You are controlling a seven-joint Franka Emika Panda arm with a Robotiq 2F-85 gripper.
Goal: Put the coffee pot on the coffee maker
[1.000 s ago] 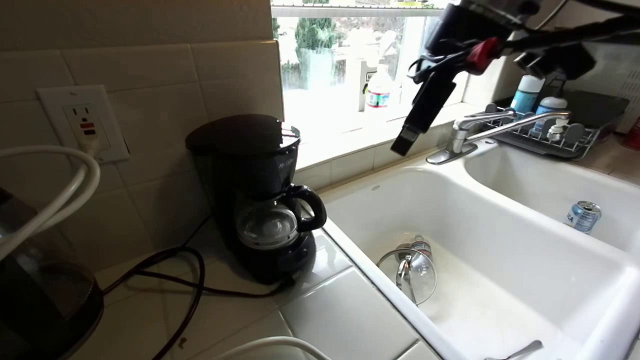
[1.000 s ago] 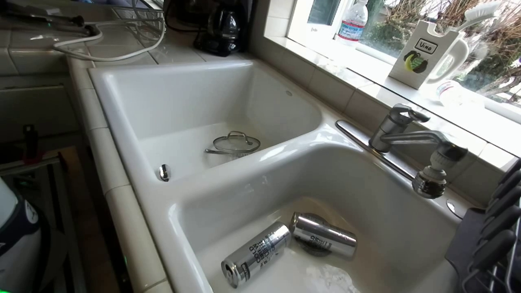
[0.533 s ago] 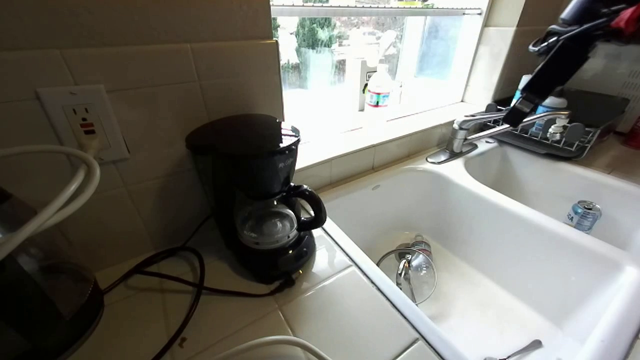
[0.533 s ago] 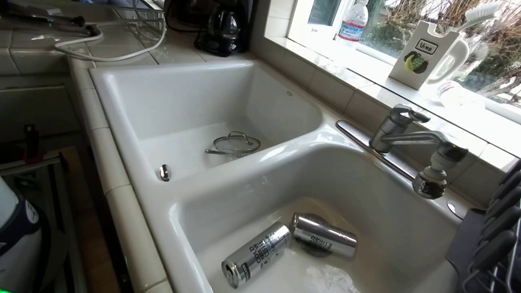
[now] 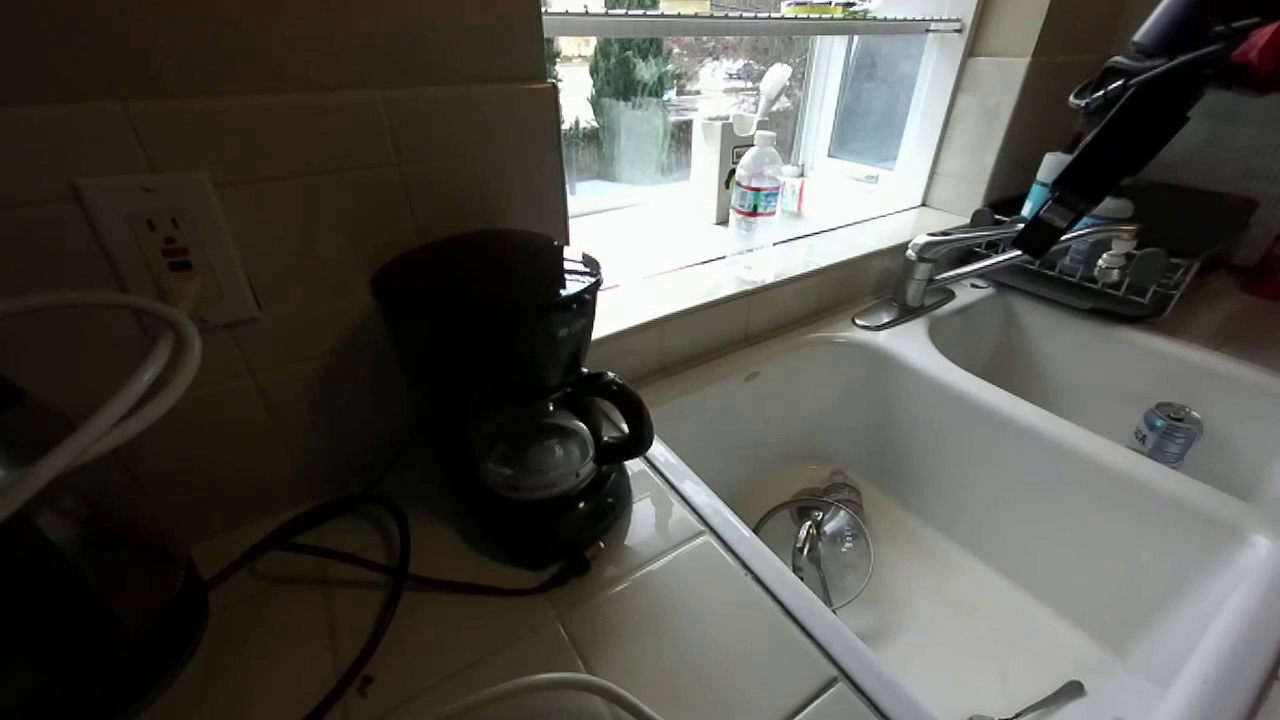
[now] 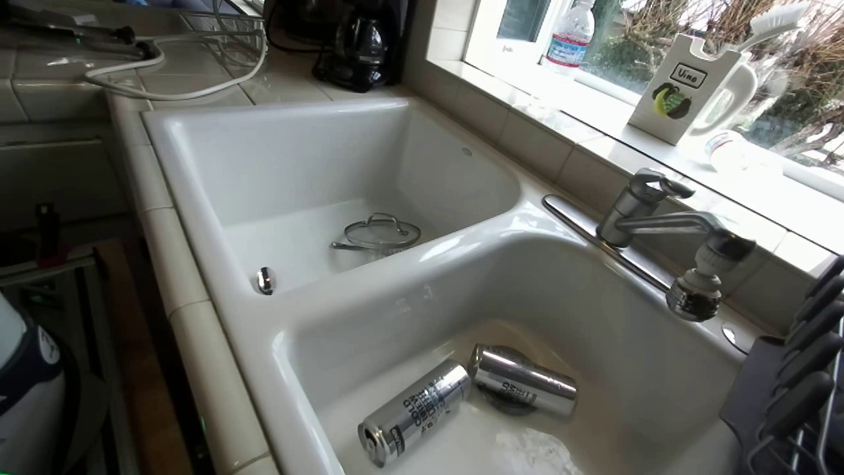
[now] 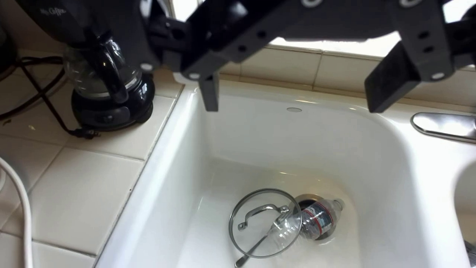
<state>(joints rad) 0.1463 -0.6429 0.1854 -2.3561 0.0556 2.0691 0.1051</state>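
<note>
Parted jaws have moved farther from the clear, black-handled coffee pot.

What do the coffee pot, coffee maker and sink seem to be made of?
Coffee pot: probably glass, see-through with highlights; its glossy black handle looks like plastic. Coffee maker: likely black plastic, smooth and shiny low down. Sink: glossy white with soft reflections; porcelain or enamel perhaps, I can't tell which.

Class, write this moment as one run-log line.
Black two-fingered gripper: open, empty | black-handled round clear-glass coffee pot: standing on black plastic coffee maker | placement: looks done
</note>
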